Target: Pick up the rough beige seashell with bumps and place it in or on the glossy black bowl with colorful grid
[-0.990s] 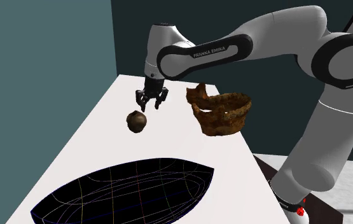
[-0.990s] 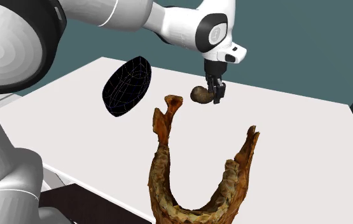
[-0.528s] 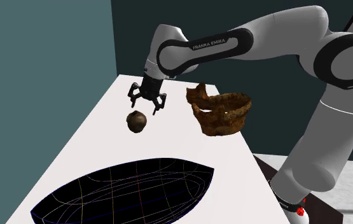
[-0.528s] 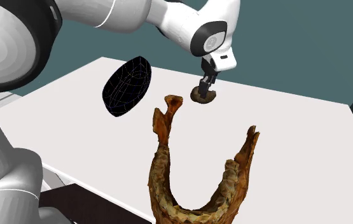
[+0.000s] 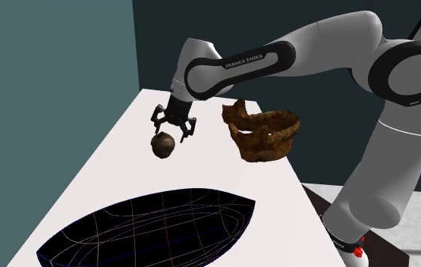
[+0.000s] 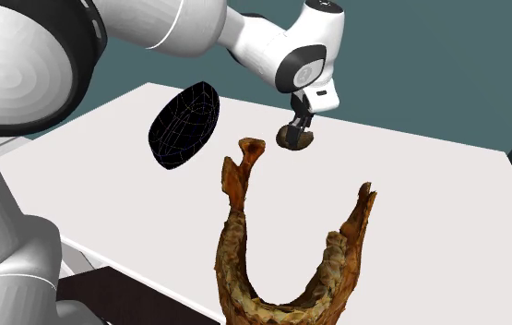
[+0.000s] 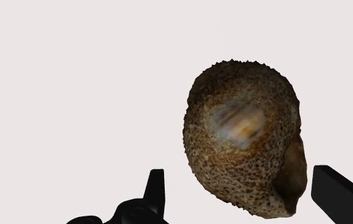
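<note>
Teal walls stand behind a plain white desk. The white arm with dark joints reaches across the desk.

Nearest the shoulder camera lies the bowl, a glossy black, pointed boat-like oval crossed by thin coloured grid lines. In the second exterior view the bowl lies at the desk's far side.

A rough, rust-brown U-shaped piece, ragged like a jawbone, stands beside the arm. It fills the foreground of the second exterior view.

The seashell is on the bare desk between bowl and brown piece, well apart from both. It is a rounded, mottled brown-beige lump, finely bumped all over, with a smoother pale patch on top.

The black tool hangs just over the seashell with its fingers spread wide. They stand either side of the seashell without touching it.

Half a second ago the tool was higher; it has dropped toward the seashell, which has not moved.
</note>
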You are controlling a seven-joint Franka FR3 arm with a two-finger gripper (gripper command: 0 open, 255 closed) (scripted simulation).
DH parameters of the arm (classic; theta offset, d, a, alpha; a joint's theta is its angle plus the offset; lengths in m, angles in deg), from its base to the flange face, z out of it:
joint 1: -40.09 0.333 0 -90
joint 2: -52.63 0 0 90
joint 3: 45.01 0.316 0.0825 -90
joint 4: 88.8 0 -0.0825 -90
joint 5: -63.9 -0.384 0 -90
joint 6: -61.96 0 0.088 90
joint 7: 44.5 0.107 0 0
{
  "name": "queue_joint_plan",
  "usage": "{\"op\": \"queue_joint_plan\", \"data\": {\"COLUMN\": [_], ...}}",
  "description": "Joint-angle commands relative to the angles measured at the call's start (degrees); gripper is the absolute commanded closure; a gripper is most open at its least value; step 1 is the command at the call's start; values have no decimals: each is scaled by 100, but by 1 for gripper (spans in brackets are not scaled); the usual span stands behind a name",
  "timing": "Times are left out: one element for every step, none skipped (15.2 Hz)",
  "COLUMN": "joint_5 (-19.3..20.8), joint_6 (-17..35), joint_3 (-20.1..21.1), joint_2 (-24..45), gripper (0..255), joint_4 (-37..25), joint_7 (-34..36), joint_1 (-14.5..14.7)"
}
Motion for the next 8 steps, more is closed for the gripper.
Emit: {"op": "queue_joint_plan", "data": {"joint_5": [1,1,1,1,1,0,0,1], "joint_6": [3,3,3,3,3,2,2,2], "joint_3": [0,0,0,0,0,0,0,0], "joint_2": [2,2,2,2,2,1,1,2], "gripper": [0,0,0,255,255,255,255,255], "joint_4": [0,0,0,0,0,0,0,-1], "joint_7": [1,1,1,1,1,0,1,1], "joint_1": [1,1,0,0,0,0,0,0]}}
